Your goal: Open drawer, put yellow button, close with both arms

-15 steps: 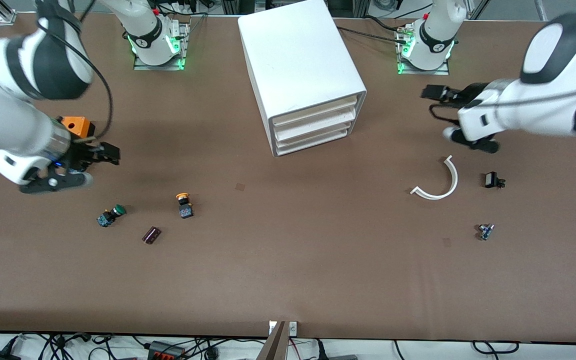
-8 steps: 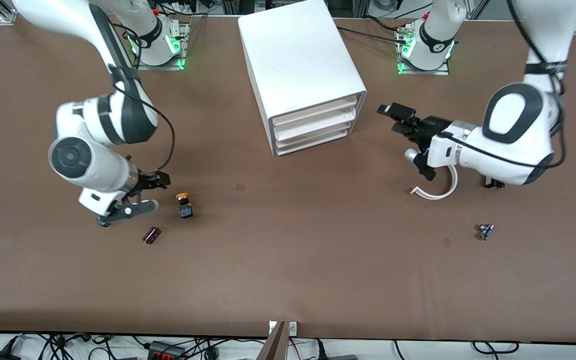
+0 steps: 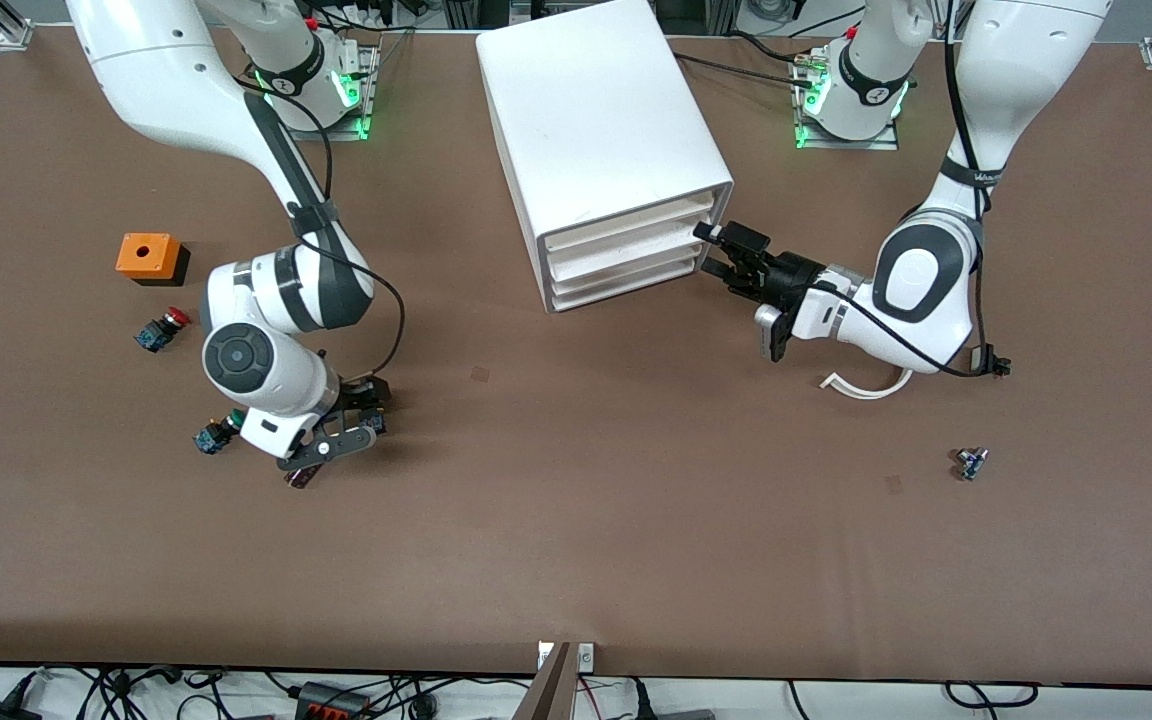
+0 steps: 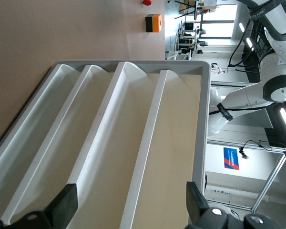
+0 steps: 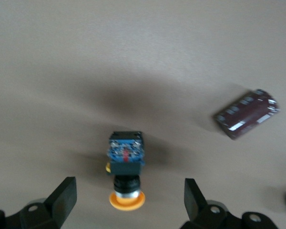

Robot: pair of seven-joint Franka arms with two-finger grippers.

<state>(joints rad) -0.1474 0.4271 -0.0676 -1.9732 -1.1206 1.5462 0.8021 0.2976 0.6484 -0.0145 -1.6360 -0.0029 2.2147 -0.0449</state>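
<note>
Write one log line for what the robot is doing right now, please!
left hand: open, at the drawer fronts | right hand: open, over the yellow button | drawer: shut | button: on the table

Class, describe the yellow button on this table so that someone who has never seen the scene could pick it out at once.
Start at the white cabinet, then go toward the right arm's end of the table, nearer the front camera. There the right hand, open, hangs over the yellow button. Its cap is yellow-orange; the green-capped button and red-capped button nearby differ.

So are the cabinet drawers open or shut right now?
Shut: all four drawers sit flush in the cabinet front.
</note>
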